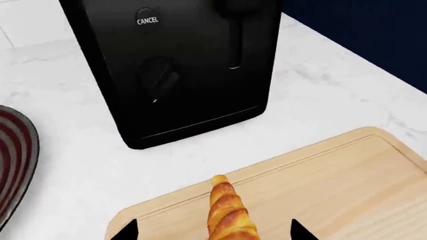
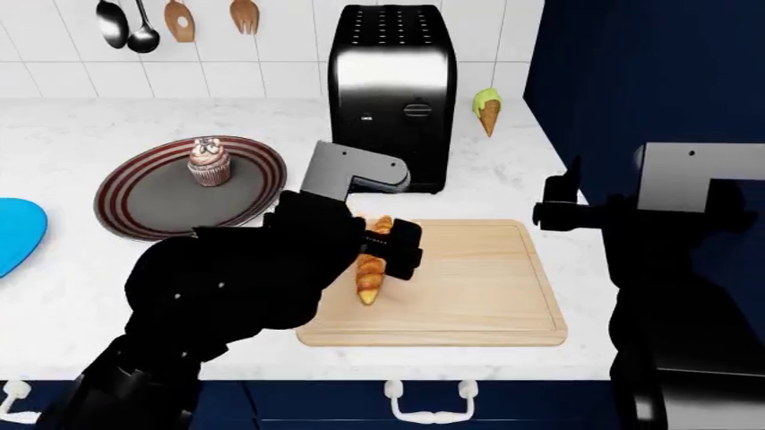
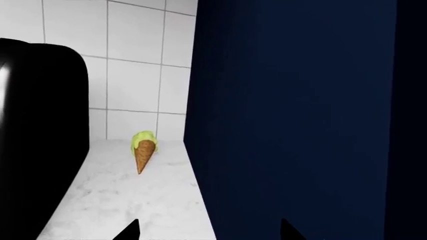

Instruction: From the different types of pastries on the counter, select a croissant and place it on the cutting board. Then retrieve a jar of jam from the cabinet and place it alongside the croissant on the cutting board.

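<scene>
The golden croissant (image 2: pixel 372 278) lies on the pale wood cutting board (image 2: pixel 478 287), near its left end. In the left wrist view the croissant (image 1: pixel 230 215) lies between the fingertips, with a gap on each side. My left gripper (image 2: pixel 378 244) hovers just over it, open (image 1: pixel 213 234). My right gripper (image 2: pixel 553 213) is open and empty (image 3: pixel 208 232), held beside the navy cabinet (image 2: pixel 646 81), to the right of the board. The pink-frosted cupcake (image 2: pixel 210 161) stands on the striped tray (image 2: pixel 143 202). The jar of jam is out of view.
A black toaster (image 2: pixel 392 90) stands right behind the board, close to my left gripper (image 1: pixel 180 65). A green ice-cream cone (image 2: pixel 486 109) lies by the wall (image 3: pixel 143 150). A blue plate (image 2: pixel 14 233) is at the far left. Utensils (image 2: pixel 143 27) hang on the tiles.
</scene>
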Robot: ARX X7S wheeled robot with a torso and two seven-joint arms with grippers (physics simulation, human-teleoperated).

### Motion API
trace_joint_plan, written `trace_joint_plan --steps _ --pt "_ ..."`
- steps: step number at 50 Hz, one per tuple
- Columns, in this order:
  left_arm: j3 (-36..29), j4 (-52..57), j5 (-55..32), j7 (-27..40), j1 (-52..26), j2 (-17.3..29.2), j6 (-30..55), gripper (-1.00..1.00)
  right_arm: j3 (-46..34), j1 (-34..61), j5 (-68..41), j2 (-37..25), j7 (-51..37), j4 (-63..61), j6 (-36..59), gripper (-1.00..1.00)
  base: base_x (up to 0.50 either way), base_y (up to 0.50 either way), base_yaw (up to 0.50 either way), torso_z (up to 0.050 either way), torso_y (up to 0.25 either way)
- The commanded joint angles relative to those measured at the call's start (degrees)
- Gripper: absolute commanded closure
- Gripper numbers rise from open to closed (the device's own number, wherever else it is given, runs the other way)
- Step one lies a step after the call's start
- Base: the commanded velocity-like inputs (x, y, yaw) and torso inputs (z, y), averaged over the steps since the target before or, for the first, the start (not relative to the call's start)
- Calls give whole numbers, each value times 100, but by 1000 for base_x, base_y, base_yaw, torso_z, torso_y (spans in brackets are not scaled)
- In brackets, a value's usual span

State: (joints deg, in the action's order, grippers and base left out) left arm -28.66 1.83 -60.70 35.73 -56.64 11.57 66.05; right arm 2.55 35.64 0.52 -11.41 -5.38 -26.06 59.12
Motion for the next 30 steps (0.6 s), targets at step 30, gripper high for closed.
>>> trace_joint_plan --steps 30 --pt "1756 4324 698 1069 1743 2454 -1500 -100 -928 2871 -28 558 -364 -1620 1879 -100 0 0 0 16 0"
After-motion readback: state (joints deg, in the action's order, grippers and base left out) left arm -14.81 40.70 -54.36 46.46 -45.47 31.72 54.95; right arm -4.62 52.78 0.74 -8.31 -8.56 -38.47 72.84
